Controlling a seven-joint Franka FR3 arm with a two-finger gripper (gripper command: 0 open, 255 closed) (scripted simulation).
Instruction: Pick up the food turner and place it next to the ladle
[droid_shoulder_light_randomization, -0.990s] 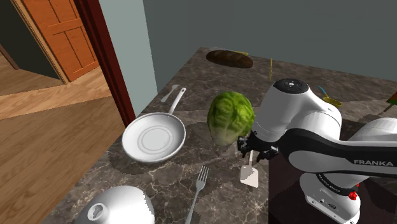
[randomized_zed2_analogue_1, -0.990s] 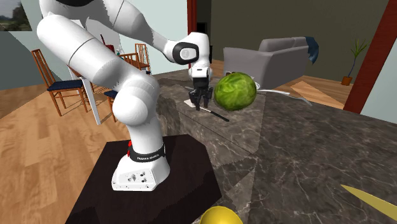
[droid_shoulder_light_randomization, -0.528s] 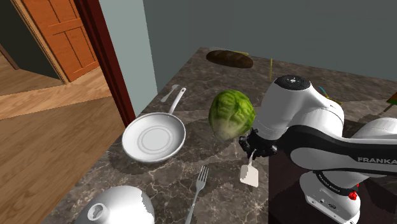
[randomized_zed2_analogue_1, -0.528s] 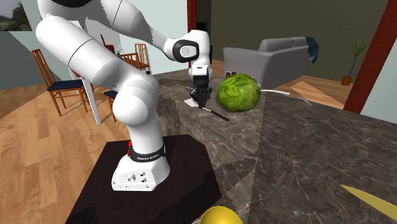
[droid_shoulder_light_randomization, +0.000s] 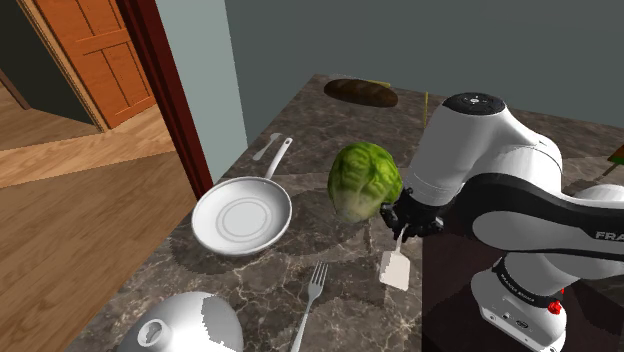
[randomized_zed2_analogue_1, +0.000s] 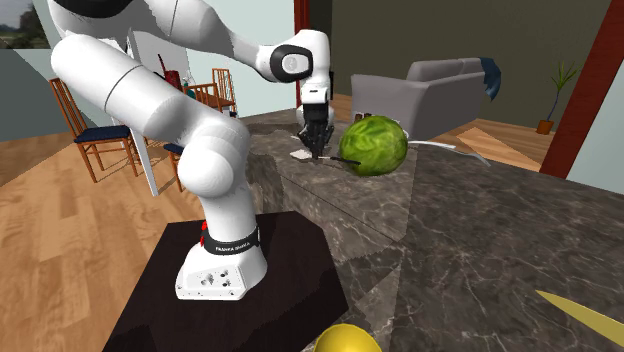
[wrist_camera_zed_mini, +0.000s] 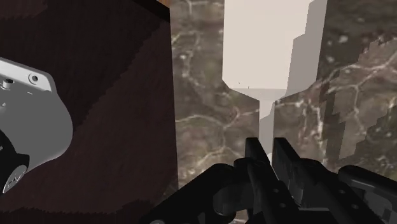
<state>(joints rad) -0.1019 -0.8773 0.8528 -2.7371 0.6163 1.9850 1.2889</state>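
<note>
Here, jaws tight on the food turner (droid_shoulder_light_randomization: 395, 270) over a dark marbled counter (droid_shoulder_light_randomization: 262, 286), wooden floor (droid_shoulder_light_randomization: 90, 220) beside.

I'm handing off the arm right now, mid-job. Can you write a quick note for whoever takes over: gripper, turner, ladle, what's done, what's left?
Gripper: shut on the turner's thin handle.
Turner: held. Its white blade hangs below the fingers, apparently just off the counter, judging by its shadow. It is close to the stand and beside the cabbage.
Ladle: I cannot pick it out with certainty, so locate it first.
Done: the grasp.
Left: carry the turner over, set it down next to the ladle, release.
</note>
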